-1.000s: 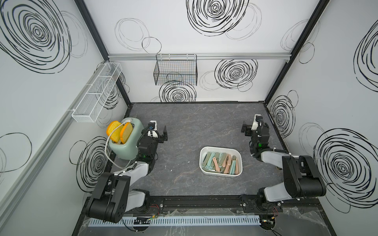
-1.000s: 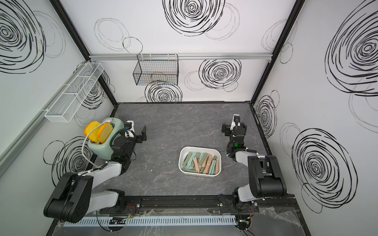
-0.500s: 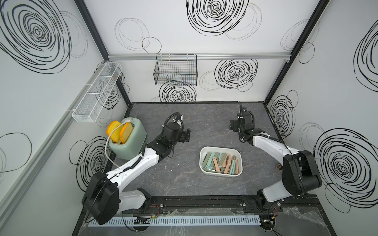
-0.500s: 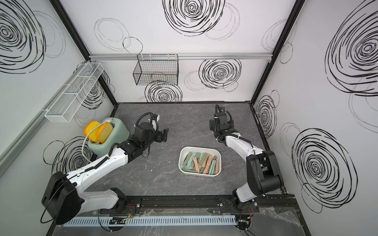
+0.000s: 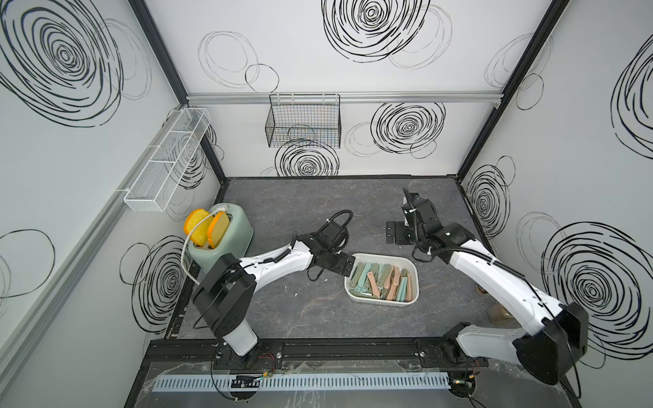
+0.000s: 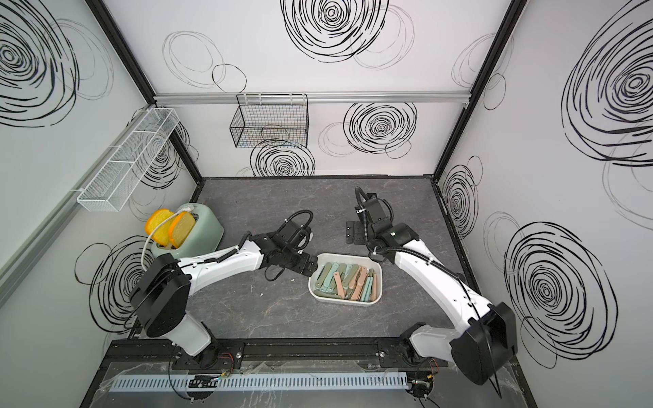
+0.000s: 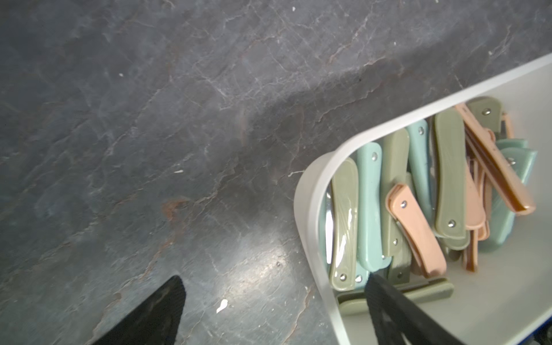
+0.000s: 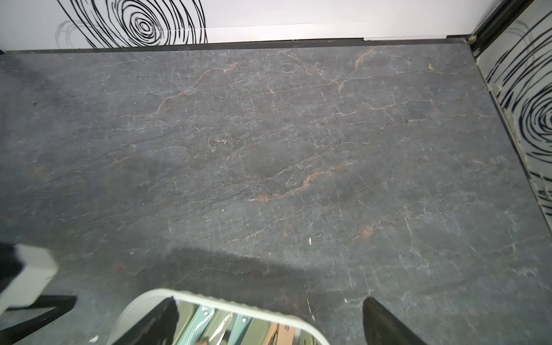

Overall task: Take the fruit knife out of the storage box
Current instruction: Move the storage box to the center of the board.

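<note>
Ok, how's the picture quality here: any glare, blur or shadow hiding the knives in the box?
Left wrist view: soft focus and a bright glare patch on the table, yet the knives in the box read clearly. Right wrist view: a broad shadow lies on the table beside the box, which the frame edge cuts off. Both top views: sharp and evenly lit, though the knives look small.

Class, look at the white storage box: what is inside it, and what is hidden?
The storage box holds a heap of folded fruit knives with olive, teal and peach handles. Upper knives cover the lower ones and much of the floor.
</note>
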`<act>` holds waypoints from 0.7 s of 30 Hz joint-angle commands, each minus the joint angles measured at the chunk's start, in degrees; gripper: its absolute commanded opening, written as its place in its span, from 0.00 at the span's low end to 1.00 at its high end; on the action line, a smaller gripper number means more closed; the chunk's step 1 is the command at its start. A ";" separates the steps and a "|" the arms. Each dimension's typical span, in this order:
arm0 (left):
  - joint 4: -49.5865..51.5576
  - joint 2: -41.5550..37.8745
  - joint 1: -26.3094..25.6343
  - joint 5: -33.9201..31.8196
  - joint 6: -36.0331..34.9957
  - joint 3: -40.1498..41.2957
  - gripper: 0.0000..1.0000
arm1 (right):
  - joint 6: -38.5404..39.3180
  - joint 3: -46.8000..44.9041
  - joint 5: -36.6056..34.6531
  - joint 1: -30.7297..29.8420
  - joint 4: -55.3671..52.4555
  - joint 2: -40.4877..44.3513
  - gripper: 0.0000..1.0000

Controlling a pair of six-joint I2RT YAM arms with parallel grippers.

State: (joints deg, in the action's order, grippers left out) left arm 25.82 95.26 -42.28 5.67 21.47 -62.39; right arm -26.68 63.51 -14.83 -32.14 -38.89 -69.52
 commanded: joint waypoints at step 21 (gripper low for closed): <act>-8.95 7.47 7.61 10.91 8.80 1.80 0.45 | -5.42 -14.32 19.98 -1.54 -0.67 -0.04 0.80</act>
State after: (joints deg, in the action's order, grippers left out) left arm 19.73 104.47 -36.56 15.66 26.04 -63.05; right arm -32.62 48.73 2.46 -32.95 -41.39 -67.40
